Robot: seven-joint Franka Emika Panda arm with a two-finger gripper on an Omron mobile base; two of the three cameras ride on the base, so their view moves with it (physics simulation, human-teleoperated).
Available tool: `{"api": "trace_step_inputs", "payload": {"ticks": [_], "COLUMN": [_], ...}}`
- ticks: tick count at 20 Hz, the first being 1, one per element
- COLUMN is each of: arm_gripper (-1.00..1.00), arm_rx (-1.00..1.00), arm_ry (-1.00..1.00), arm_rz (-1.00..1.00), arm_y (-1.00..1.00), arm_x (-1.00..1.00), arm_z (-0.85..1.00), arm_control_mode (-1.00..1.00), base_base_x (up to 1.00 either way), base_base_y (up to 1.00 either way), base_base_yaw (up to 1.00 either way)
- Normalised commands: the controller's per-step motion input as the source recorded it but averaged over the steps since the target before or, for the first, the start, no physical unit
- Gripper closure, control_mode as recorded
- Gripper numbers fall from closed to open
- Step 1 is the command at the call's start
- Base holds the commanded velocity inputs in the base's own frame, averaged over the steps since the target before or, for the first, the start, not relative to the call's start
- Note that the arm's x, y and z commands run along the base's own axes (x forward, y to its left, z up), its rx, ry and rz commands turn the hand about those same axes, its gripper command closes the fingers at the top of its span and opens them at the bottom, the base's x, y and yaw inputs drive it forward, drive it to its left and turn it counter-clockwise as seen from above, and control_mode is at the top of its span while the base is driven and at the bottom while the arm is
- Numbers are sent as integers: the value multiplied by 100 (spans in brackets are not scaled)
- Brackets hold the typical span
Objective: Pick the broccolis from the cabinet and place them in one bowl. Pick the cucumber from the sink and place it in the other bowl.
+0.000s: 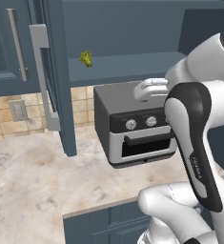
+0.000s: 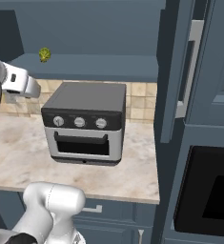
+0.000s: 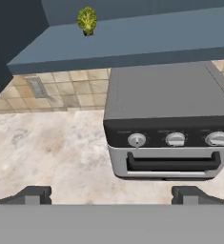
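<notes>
Reaching for the broccoli floret (image 3: 86,20) on the open cabinet (image 1: 132,66) shelf above the toaster oven (image 3: 166,128), my fingers (image 3: 111,194) spread wide and empty; I should rise level with the shelf before closing.

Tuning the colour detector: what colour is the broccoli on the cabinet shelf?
Yellow-green, bumpy. The broccoli shows best in the hand view, sitting on the cabinet shelf.

Cabinet (image 1: 132,28) doors swung wide, front unblocked. Shelf bare around lone broccoli floret (image 3: 86,20), room on all sides. Toaster oven (image 3: 168,128) stands just under shelf, narrow gap above its top. Worktop (image 1: 32,181) left of oven open.
</notes>
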Motion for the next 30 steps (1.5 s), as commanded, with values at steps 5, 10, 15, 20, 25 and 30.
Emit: {"api": "trace_step_inputs", "payload": {"ticks": [5,10,15,20,25,30], "arm_gripper": [-100,-100,-100,-100,-100,-100], "arm_rx": [0,0,0,0,0,0], "arm_ry": [-10,-2,0,-1,0,0], "arm_rz": [0,0,0,0,0,0], "arm_y": [2,0,4,13,23,26], "arm_x": [0,7,30,44,58,60], "arm_z": [56,41,24,2,-6,0], "arm_control_mode": [-100,-100,-100,-100,-100,-100], "base_base_x": [0,0,0,0,0,0], "base_base_y": [0,0,0,0,0,0], "base_base_yaw": [0,0,0,0,0,0]}}
